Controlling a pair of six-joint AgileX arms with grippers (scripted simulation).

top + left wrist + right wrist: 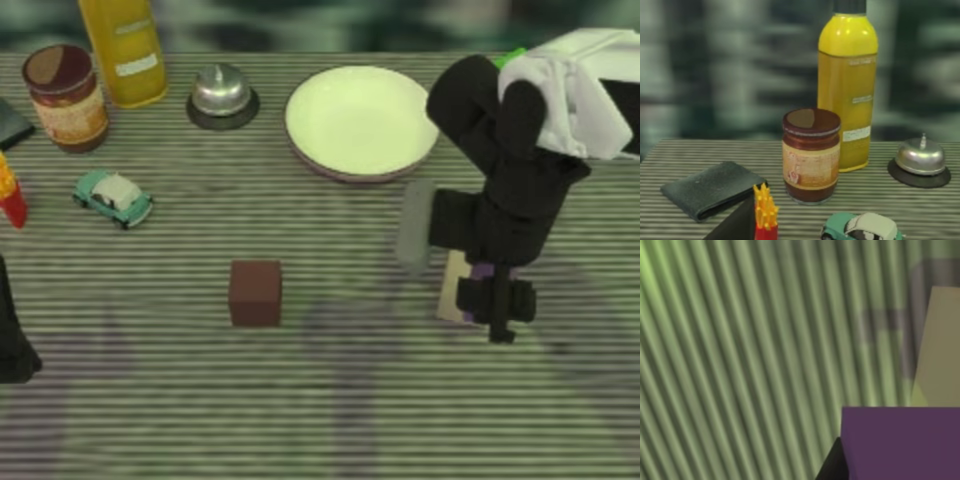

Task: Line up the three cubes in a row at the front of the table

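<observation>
The medium dark reddish-brown cube (255, 292) stands alone near the middle of the table (330, 410). My right gripper (497, 305) hangs over the right half, shut on the small purple cube (483, 271). In the right wrist view that purple cube (900, 442) fills the corner, with a dark finger (832, 465) against its side. The large pale yellow cube (452, 288) sits on the table, mostly hidden under the right arm, and shows just beyond the purple one (940, 345). My left arm (10, 345) is parked at the left edge.
Along the back stand a yellow bottle (123, 50), a brown jar (65, 97), a silver bell (222, 95) and a pale plate (360, 120). A teal toy car (113, 197), a fries carton (10, 195) and a dark wallet (710, 189) lie at the left.
</observation>
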